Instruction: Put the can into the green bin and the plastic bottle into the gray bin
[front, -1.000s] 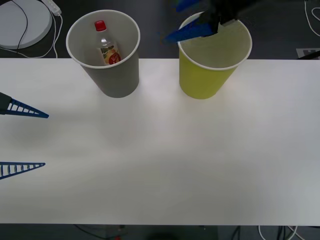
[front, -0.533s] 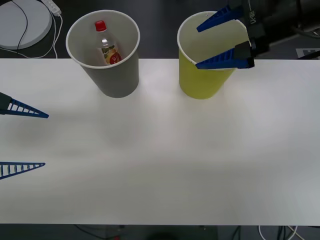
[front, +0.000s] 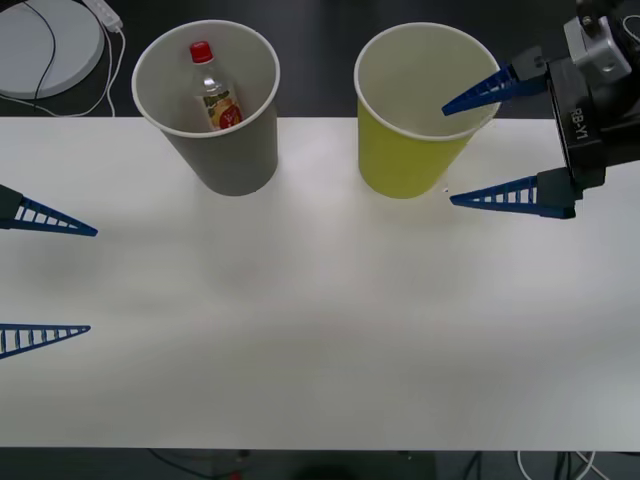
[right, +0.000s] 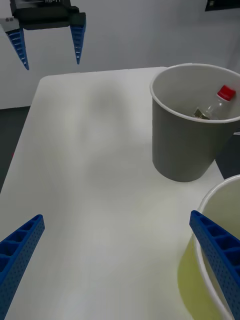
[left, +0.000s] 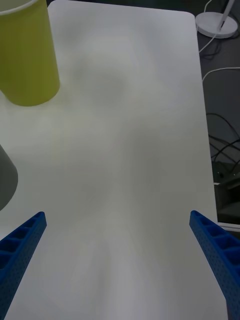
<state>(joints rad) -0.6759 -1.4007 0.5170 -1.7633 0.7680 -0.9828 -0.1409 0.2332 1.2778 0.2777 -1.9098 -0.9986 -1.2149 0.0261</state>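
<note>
The left gripper (front: 50, 280) waits at the table's (front: 320, 330) left edge, its blue fingers spread wide and empty. Farther back, by the right edge, the right gripper (front: 472, 150) hovers just beside the green bin (front: 405, 160), fingers likewise wide with nothing between them. At the far edge, the plastic bottle (front: 212, 90) leans inside the gray bin (front: 225, 150), so that half looks done. No can lies on the table; whether it sits in the green bin cannot be told.
</note>
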